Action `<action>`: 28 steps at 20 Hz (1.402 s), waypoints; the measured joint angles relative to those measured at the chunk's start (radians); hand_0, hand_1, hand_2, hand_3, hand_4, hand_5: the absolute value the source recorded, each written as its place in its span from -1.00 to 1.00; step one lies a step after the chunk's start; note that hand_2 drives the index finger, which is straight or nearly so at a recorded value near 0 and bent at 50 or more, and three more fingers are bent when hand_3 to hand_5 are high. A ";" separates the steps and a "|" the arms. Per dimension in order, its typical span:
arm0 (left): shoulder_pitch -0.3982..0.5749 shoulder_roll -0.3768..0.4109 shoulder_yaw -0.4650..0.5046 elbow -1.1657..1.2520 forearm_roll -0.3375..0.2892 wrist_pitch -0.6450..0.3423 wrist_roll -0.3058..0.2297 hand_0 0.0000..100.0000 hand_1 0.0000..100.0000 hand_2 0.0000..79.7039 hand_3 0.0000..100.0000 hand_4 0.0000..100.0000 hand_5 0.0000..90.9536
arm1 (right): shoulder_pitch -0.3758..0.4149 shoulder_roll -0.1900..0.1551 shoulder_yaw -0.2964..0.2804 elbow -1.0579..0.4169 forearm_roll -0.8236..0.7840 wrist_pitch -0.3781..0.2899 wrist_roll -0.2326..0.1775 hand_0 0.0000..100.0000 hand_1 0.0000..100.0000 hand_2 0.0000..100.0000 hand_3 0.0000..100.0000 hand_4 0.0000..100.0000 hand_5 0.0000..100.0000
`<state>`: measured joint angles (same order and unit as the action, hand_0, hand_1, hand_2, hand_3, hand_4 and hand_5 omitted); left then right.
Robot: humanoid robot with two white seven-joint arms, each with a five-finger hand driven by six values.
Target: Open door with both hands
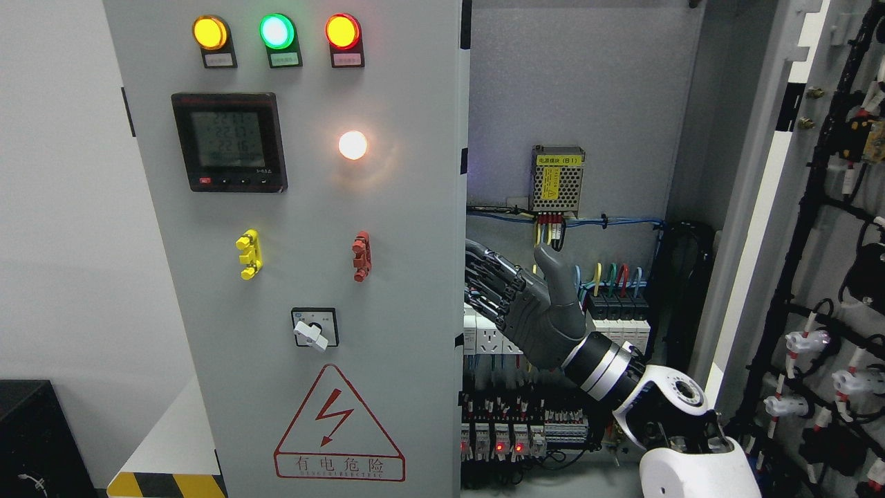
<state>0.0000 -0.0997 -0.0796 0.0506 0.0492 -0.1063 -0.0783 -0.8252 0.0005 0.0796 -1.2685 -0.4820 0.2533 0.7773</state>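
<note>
1. While my right robot hand (515,304) reaches into the cabinet (588,104), the left door (311,207) stands just to its left, with its free edge running vertically.
2. My fingers (484,277) are extended and slightly apart, their tips hidden behind that door edge; they appear to touch its inner face and clamp nothing.
3. The right door (760,207) is already swung wide.
4. My left robot hand is out of view, so the right is nearer.

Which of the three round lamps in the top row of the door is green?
The middle lamp is green. The left lamp glows amber and the right lamp has a red ring around an orange centre.
</note>
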 measured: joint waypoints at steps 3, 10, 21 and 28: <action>0.000 0.000 0.000 0.000 0.000 0.000 0.000 -1.00 -1.00 -1.00 -1.00 -1.00 -1.00 | -0.002 0.000 -0.003 0.003 -0.001 0.000 0.006 -1.00 -1.00 -1.00 -1.00 -1.00 -1.00; 0.000 0.000 0.000 0.000 0.000 0.000 0.002 -1.00 -1.00 -1.00 -1.00 -1.00 -1.00 | -0.008 -0.001 -0.007 0.009 -0.001 0.001 0.030 -1.00 -1.00 -1.00 -1.00 -1.00 -1.00; 0.000 0.000 0.000 0.000 0.000 0.000 0.002 -1.00 -1.00 -1.00 -1.00 -1.00 -1.00 | -0.015 0.000 -0.009 0.010 -0.001 0.001 0.056 -1.00 -1.00 -1.00 -1.00 -1.00 -1.00; 0.000 0.000 0.000 0.000 0.000 0.000 0.000 -1.00 -1.00 -1.00 -1.00 -1.00 -1.00 | 0.034 0.000 0.013 -0.018 -0.016 0.000 0.048 -1.00 -1.00 -1.00 -1.00 -1.00 -1.00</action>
<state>0.0000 -0.0997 -0.0795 0.0506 0.0491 -0.1062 -0.0780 -0.7913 0.0001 0.0925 -1.2865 -0.4985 0.2537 0.8257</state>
